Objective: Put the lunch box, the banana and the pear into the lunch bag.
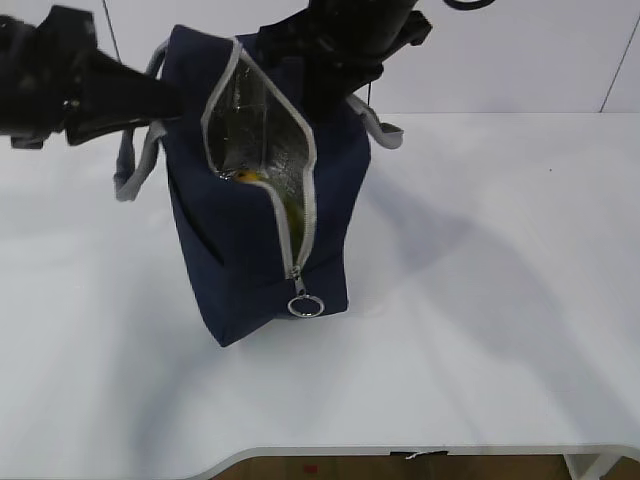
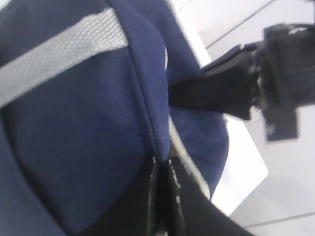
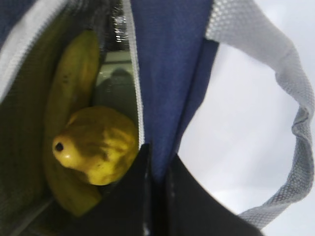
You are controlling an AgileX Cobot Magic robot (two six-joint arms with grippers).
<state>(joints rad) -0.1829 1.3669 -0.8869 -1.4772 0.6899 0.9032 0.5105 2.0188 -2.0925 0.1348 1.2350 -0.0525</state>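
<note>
Near edge of the white table [image 1: 480, 330] is bare, rounded front lip showing. Next back: the navy lunch bag [image 1: 240, 260] hangs tilted above the table, held by both grippers, left of centre, zipper run open down its front face, metal pull ring [image 1: 306, 305] hanging at the low end near the base. Silver lining shows in the open mouth, a bit of yellow visible inside.

Right wrist view looks into the bag: pear [image 3: 98, 145] lies on top of the banana [image 3: 74, 83], banana runs lengthwise along the lining, pale green lid of the lunch box [image 3: 115, 81] partly seen behind and under them. All three inside the bag.

Right gripper [image 3: 155, 196] pinches the bag's navy wall at the opening edge, fingers closed on fabric, just beside the pear. Grey handle [image 3: 295, 123] loops off to the right.

Left gripper [image 2: 162, 196] clamps the bag's edge seam on the far-left top side, fabric between the closed fingers. Grey webbing strap [image 2: 59, 49] crosses the panel above it. Right arm [image 2: 256, 93] blurred behind the bag.
</note>
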